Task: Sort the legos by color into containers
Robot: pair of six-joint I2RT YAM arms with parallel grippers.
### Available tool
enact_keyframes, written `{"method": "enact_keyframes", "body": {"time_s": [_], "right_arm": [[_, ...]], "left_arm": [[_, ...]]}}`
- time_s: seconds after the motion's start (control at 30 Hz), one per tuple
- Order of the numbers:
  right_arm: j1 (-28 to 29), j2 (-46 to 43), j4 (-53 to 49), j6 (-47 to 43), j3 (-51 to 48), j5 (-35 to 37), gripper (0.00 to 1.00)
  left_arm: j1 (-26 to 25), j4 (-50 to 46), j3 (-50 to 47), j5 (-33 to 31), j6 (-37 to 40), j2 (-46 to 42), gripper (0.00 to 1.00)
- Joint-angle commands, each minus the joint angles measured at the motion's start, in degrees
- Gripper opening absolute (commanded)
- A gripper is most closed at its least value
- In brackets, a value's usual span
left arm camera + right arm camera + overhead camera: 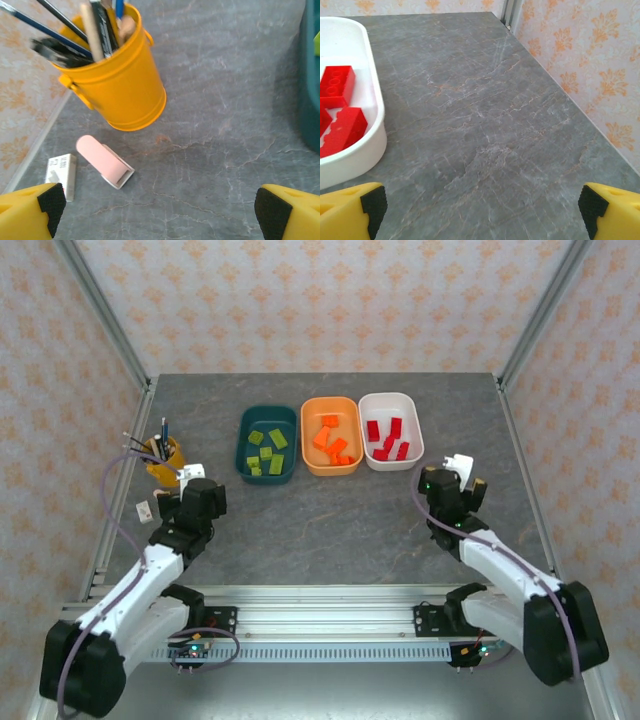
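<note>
Legos (268, 452) all lie colour-matched in the three tubs (304, 435); left pincer (160, 212) and right pincer (480, 207) gape empty, so sorting looks finished, only parking left

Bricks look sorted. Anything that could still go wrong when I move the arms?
The left gripper hangs open close to the pen cup, so a careless swing could tip it. The right gripper is open beside the white tub, and a sideways move might shove it and spill the red bricks.

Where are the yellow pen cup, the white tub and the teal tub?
Yellow pen cup (125, 95): left wrist view, side wall.
White tub (350, 160): right wrist view, outer wall.
Teal tub (241, 450): top external view, left rim.
</note>
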Motion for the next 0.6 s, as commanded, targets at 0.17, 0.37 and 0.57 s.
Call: {"method": "enact_keyframes", "body": {"time_s": [0.17,0.37,0.57], "right_arm": [[-10.2,19.5,21.4,-3.9,3.8,-14.2,1.00],[-14.2,24.9,24.4,-2.4,5.1,-19.0,1.00],[-14.3,25.0,40.0,-4.5,-3.6,-23.7,0.99]], "left_arm": [[8.1,27.1,0.9,10.7,4.8,18.0,1.00],[11.6,39.7,3.9,17.0,3.1,28.0,1.00],[11.3,53.3,-1.7,18.1,3.8,33.0,1.00]]}}
